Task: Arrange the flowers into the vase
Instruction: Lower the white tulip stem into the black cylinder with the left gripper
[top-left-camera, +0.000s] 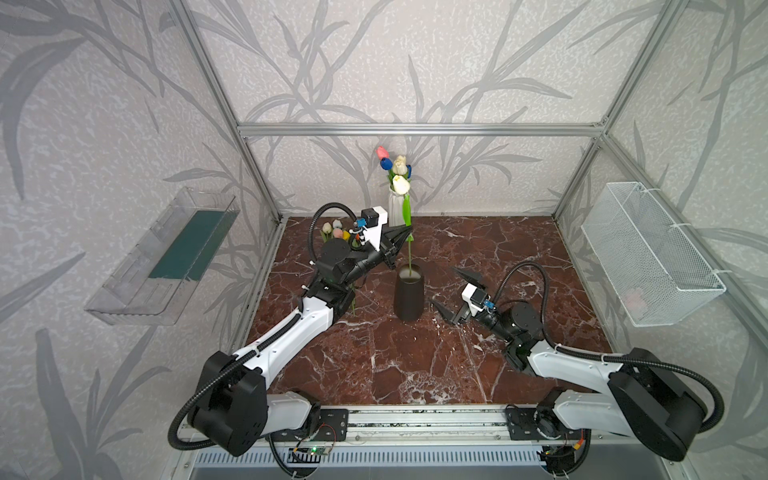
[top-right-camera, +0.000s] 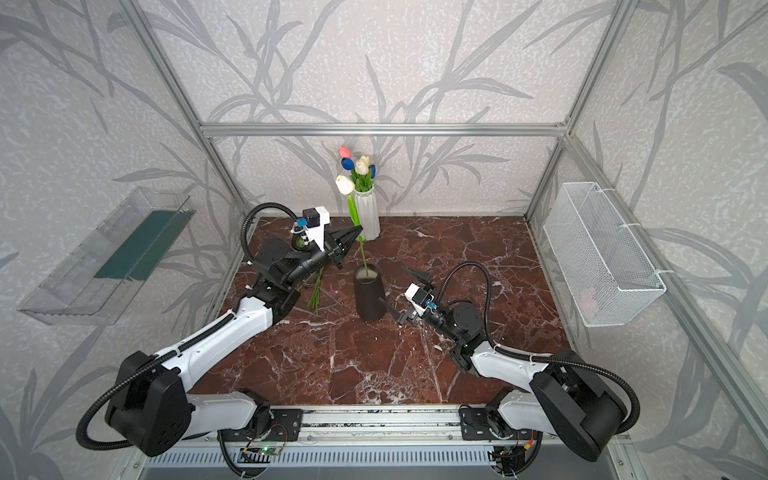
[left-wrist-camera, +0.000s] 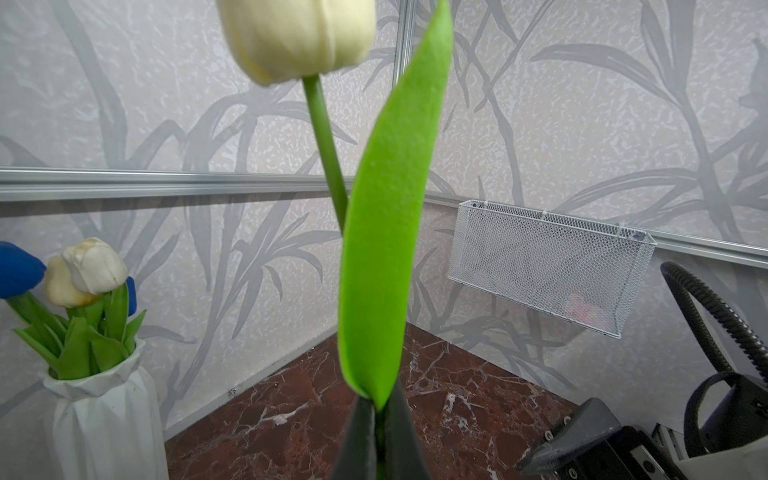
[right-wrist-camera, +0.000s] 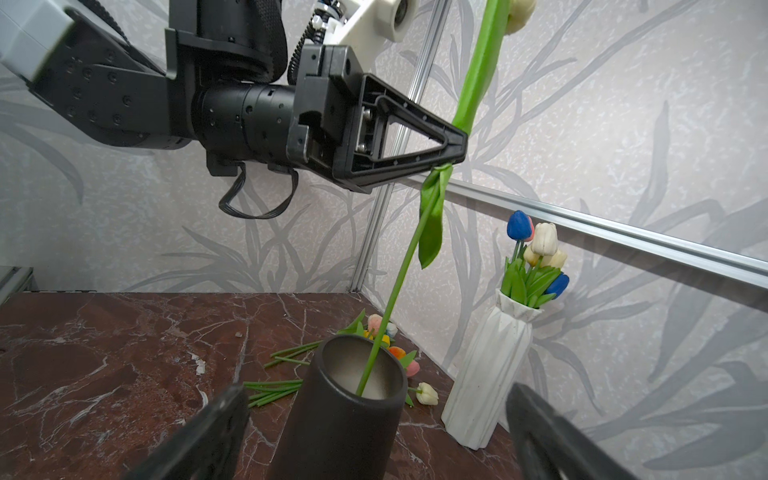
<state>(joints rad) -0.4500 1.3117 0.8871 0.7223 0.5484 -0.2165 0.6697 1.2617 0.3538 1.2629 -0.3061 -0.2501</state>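
One tulip (top-left-camera: 401, 185): in black vase (top-left-camera: 409, 299), your L claw (top-left-camera: 408, 236) gripping it.
R claw (top-left-camera: 443, 286): wide, empty.
Pile (top-left-camera: 334, 230): not yet done.

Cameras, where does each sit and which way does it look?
Both top views: high in front, looking down on the table; both arms show.
Left wrist: on left arm, facing the held white tulip; left gripper tips show.
Right wrist: on right arm, facing the black vase; open right gripper shows.
Shared: both wrist views show the white vase.
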